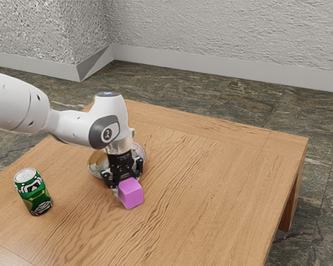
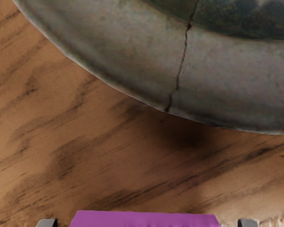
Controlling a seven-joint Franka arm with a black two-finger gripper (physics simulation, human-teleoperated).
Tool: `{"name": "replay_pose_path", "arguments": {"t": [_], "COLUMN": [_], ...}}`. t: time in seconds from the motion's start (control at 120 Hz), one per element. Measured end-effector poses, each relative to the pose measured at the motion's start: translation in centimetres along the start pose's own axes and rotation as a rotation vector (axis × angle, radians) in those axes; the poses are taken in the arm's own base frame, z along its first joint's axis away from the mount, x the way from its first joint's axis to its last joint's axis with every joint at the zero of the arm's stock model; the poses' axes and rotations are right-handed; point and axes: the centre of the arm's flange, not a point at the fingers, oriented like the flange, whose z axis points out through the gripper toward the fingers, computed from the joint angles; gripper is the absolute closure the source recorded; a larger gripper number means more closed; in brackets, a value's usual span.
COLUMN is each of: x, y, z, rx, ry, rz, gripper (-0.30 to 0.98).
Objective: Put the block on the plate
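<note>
Exterior view: the purple block (image 1: 131,193) stands on the wooden table (image 1: 222,177) just beside the plate (image 1: 93,167), roughly a cube with no clear long axis, one corner edge turned toward the camera between two upright faces. In the wrist view its straight edge runs from one fingertip's side to the other's, a gap at each end, so the black two-finger gripper (image 1: 127,185) is spread around it and ungripped. The white arm (image 1: 72,123) reaches in from the exterior view's left and bends at the wrist, hand pointing down.
</note>
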Motion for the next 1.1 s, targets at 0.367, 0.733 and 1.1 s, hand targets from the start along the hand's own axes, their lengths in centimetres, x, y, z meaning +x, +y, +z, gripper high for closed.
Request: {"name": "replay_pose_path", "arguments": {"t": [0.367, 0.733, 1.1], "x": [-2.4, 3.4, 8.5], "y": [0.1, -1.6, 0.0], "z": [-8.8, -15.1, -12.7], "rx": [-0.119, -0.158, -0.114], "ry": [0.03, 0.057, 0.056], "rz": [0.006, -0.099, -0.159], "gripper": [0.29, 0.31, 0.32]}}
